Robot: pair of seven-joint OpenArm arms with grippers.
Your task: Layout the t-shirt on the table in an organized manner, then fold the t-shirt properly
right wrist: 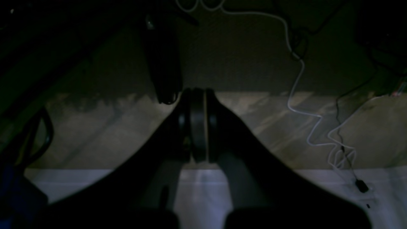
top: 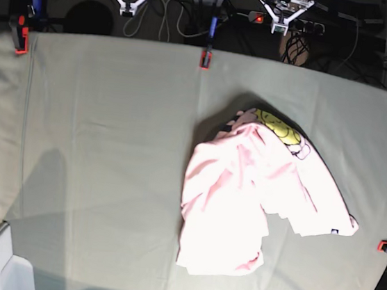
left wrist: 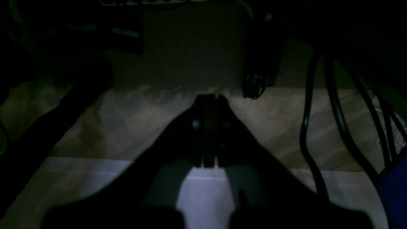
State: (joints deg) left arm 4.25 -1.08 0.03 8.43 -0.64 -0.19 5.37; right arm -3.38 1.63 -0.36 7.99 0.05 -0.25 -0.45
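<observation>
Both tools, left (left wrist: 208, 98) and right (right wrist: 197, 93), sit closed on nothing, parked beyond the counter's (top: 96, 141) far edge; the t-shirt (top: 251, 193) lies crumpled right of centre; recommend pinching two outer hem corners and drawing apart.

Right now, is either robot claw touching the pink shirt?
Apart. The base view shows the shirt crumpled on the table, both claws parked beyond its far edge.
</observation>
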